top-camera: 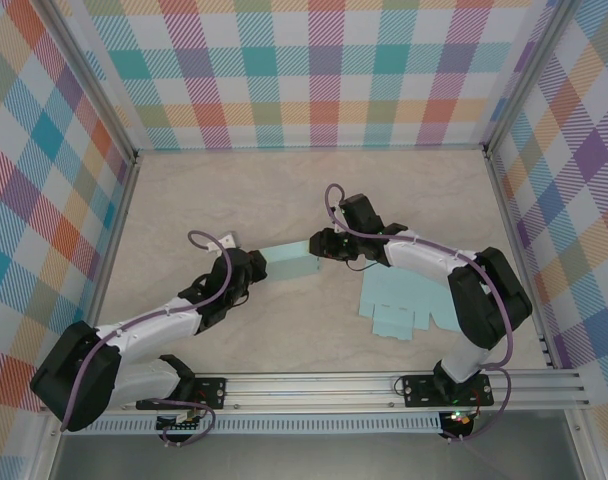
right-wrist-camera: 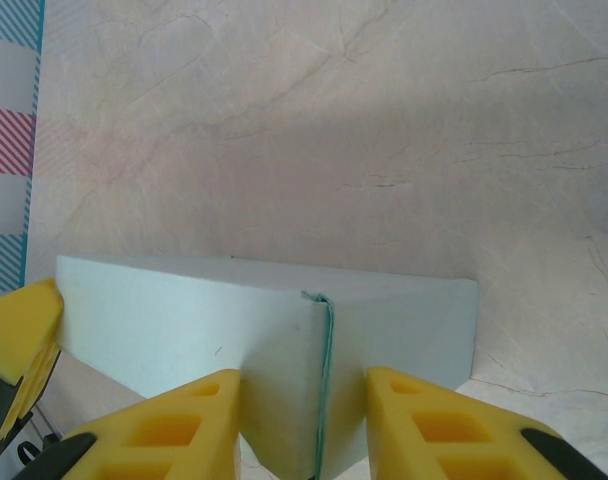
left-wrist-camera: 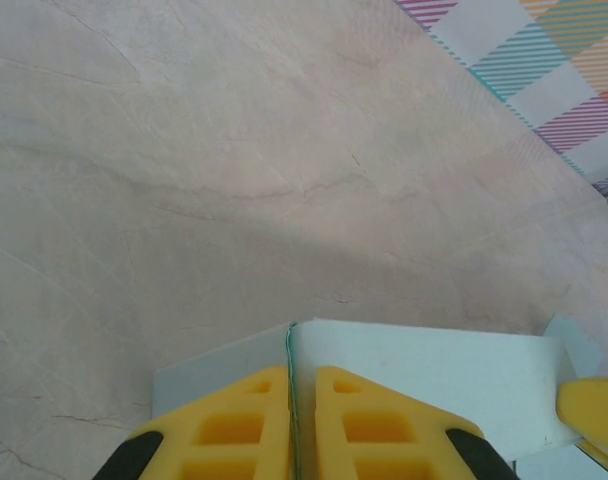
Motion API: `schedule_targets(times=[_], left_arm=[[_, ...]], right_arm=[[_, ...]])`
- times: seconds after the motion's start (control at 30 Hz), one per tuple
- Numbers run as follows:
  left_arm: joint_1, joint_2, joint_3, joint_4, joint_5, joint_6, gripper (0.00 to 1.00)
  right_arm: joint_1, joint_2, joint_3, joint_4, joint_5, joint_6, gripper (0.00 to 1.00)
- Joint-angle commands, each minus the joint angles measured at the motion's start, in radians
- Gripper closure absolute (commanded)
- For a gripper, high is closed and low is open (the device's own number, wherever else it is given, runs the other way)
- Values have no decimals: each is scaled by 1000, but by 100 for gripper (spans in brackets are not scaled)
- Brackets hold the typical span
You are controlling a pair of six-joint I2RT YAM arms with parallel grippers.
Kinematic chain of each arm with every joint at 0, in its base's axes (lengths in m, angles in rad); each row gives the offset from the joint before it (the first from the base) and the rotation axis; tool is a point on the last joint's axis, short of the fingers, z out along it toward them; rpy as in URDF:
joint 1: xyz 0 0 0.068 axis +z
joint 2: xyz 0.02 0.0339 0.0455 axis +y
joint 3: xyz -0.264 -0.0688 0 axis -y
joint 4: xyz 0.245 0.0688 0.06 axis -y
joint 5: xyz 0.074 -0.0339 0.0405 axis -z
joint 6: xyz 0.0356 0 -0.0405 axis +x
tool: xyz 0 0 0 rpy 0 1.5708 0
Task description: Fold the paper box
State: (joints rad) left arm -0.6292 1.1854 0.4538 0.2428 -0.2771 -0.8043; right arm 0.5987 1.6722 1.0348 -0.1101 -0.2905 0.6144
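Nearest us, the spare flat sheets [top-camera: 409, 305] lie at four o'clock of the box [top-camera: 287, 260], which sits between our arms. Our left gripper [left-wrist-camera: 290, 385] pinches one thin wall at nine o'clock. Our right gripper [right-wrist-camera: 304, 385] straddles the three o'clock corner, jaws wider and seemingly pressing both faces. We judge that uneven pulling could tear or crumple that wall

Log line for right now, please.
left gripper: shut on box edge | right gripper: shut on opposite end | box: held between both grippers | flat sheets: lying right of box
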Motion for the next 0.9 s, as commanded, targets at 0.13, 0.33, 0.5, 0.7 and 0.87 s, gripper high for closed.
schedule_targets(times=[0.13, 0.33, 0.5, 0.7, 0.87], left_arm=[[14, -62, -39, -302, -10, 47, 85], [14, -203, 69, -381, -81, 203, 63], [14, -229, 166, -346, -48, 483, 48], [14, -173, 247, -332, 162, 877, 25], [14, -138, 235, -283, 314, 1135, 24]], right_arm=[[-8, 62, -60, -109, 46, 2, 69], [-9, 60, -59, -106, 36, -3, 69], [-8, 57, -52, -107, 31, -4, 69], [-8, 57, -47, -109, 27, -5, 69], [-8, 59, -41, -118, 26, -8, 69]])
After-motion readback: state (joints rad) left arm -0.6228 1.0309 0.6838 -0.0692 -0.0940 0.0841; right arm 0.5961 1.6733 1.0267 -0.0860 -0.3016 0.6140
